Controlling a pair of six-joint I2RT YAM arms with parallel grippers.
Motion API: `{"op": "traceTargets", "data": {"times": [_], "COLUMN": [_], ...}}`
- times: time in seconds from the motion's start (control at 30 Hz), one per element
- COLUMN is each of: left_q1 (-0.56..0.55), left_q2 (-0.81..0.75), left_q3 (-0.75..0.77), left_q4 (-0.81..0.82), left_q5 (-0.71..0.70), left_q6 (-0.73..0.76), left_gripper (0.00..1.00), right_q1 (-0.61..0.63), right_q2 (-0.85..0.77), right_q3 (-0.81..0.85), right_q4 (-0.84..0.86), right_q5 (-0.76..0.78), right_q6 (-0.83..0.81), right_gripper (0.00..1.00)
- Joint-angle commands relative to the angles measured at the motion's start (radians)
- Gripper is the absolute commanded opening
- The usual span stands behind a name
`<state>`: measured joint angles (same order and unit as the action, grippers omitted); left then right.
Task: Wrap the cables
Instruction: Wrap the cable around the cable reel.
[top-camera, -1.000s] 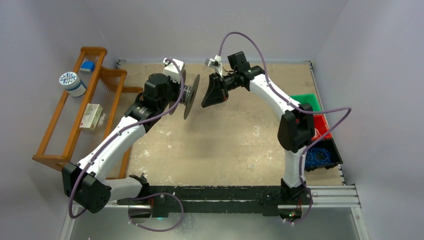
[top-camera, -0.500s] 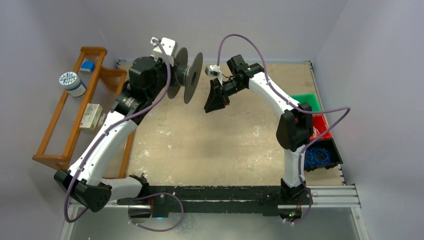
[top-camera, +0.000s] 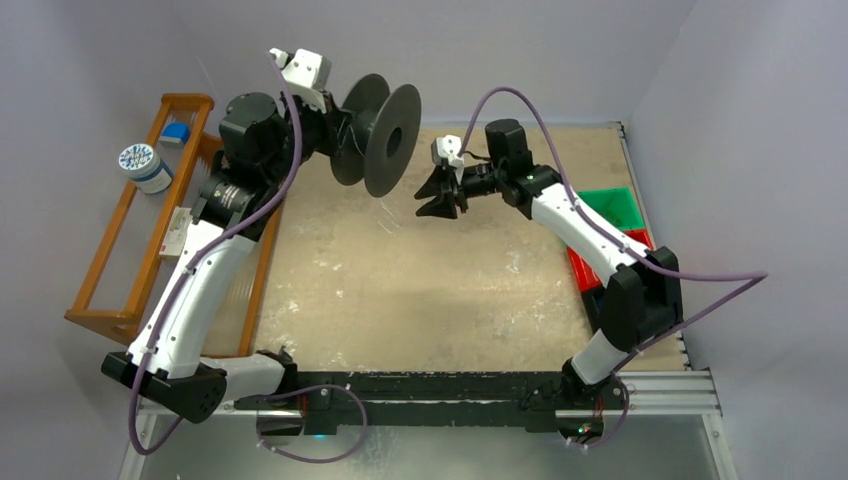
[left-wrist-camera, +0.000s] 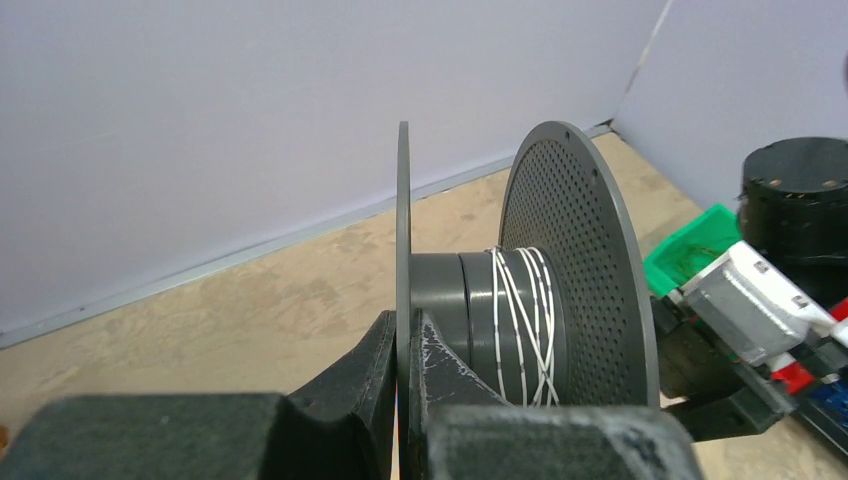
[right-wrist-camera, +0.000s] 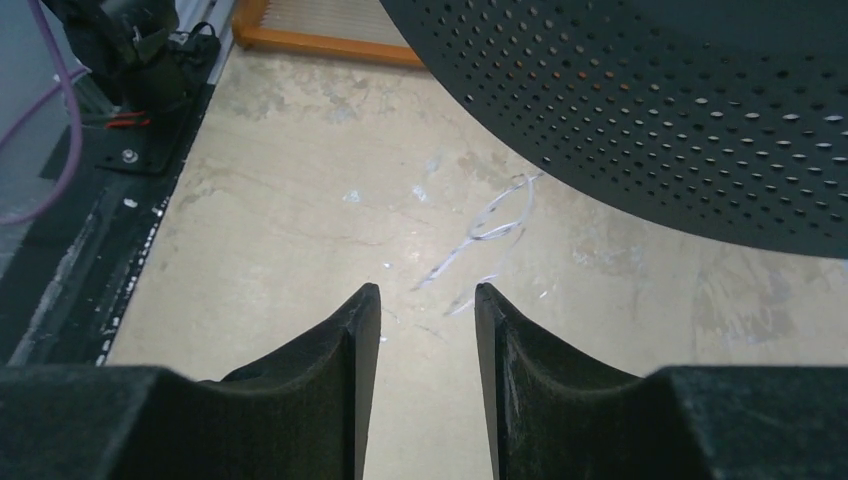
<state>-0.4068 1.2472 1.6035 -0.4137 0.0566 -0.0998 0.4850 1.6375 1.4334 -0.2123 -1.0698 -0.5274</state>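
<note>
A dark grey spool (top-camera: 385, 140) with perforated flanges hangs in the air at the back centre. My left gripper (top-camera: 335, 135) is shut on its thin near flange (left-wrist-camera: 403, 230), one finger on each side. The cable (left-wrist-camera: 520, 320), a thin whitish wire, is wound in several crossing turns round the hub. My right gripper (top-camera: 428, 195) is open and empty, just right of and below the spool's big flange (right-wrist-camera: 700, 110). In the right wrist view a loose whitish loop of the cable (right-wrist-camera: 495, 222) shows beyond the open fingers (right-wrist-camera: 427, 295), over the table.
A wooden rack (top-camera: 130, 230) stands along the left edge, with a white lidded tub and a small box (top-camera: 182, 233) on it. Green (top-camera: 610, 205) and red (top-camera: 582, 270) bins sit at the right edge. A black rail (top-camera: 450, 390) runs along the near edge.
My left arm has raised the spool almost straight up. My right gripper has turned and shifted slightly right, and the right arm's elbow has swung out to the right.
</note>
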Motion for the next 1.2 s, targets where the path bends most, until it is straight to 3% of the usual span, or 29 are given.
{"op": "traceTargets", "data": {"times": [0.0, 0.17, 0.3, 0.5, 0.77, 1.17], "left_q1": [0.036, 0.079, 0.1, 0.111, 0.118, 0.12], "left_q2": [-0.012, -0.018, -0.029, -0.038, -0.037, -0.031], "left_q3": [0.066, 0.067, 0.044, 0.012, 0.007, -0.001], "left_q4": [0.079, 0.099, 0.12, 0.136, 0.141, 0.145], "left_q5": [0.161, 0.222, 0.245, 0.246, 0.236, 0.236], "left_q6": [-0.097, -0.149, -0.175, -0.184, -0.187, -0.195], "left_gripper": [0.0, 0.0, 0.0, 0.0, 0.0, 0.0], "right_q1": [0.006, 0.006, 0.004, 0.012, 0.025, 0.058], "right_q2": [-0.041, -0.066, -0.063, -0.048, 0.016, 0.039], "right_q3": [-0.12, -0.222, -0.255, -0.315, -0.292, -0.316], "right_q4": [0.329, 0.534, 0.625, 0.847, 0.919, 0.921], "right_q5": [-0.047, 0.019, -0.045, -0.004, -0.006, 0.152], "right_q6": [0.032, 0.124, 0.217, 0.489, 0.715, 0.714], "right_gripper": [0.43, 0.44, 0.45, 0.45, 0.5, 0.46]}}
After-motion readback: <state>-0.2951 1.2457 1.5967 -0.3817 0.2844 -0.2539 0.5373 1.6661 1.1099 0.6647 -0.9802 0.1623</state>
